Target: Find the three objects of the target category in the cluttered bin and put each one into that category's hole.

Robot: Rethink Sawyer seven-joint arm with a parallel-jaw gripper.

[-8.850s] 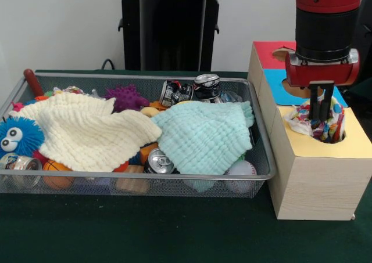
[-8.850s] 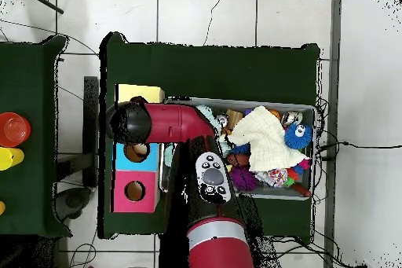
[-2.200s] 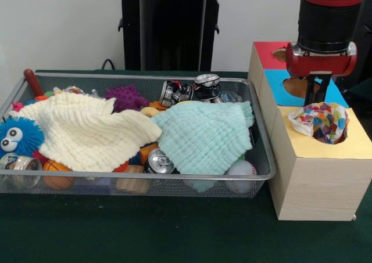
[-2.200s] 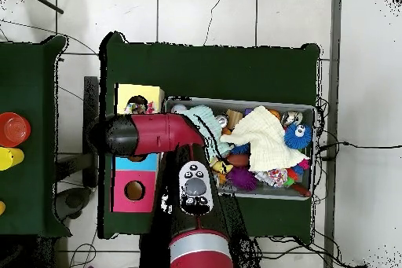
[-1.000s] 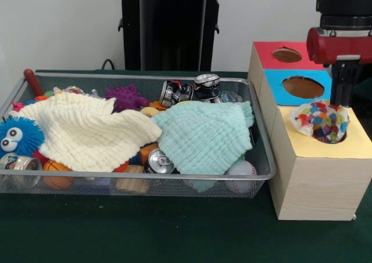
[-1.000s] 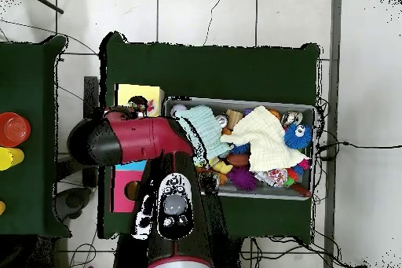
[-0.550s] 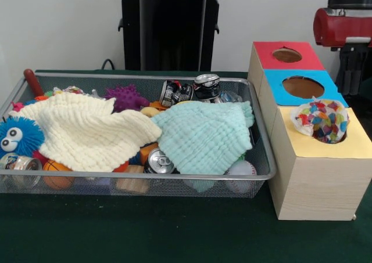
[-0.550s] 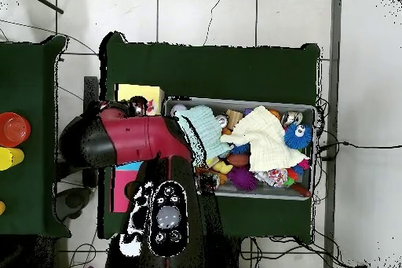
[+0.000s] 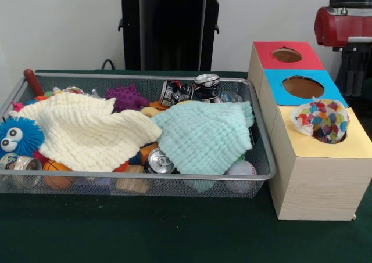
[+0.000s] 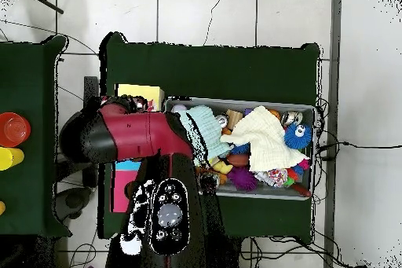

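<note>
On the yellow top of the wooden sorting box (image 9: pixel 317 158), in the front view, a crumpled multicoloured patchwork cloth (image 9: pixel 321 119) sits bunched in the round hole, partly sunk and partly above the rim. The red and black gripper (image 9: pixel 351 71) hangs to the right of the box and behind it, well above the cloth and apart from it; the picture's edge cuts it off, and I cannot tell whether its fingers are parted or closed. Left of the box, the wire mesh bin (image 9: pixel 133 179) holds a cream knitted cloth (image 9: pixel 87 132) and a mint green knitted cloth (image 9: pixel 203 135) spread over cans, balls and toys, hiding much beneath.

From overhead, the red arm (image 10: pixel 129 135) covers most of the box; only parts of the yellow, blue and red tops show, and the gripper is hidden.
</note>
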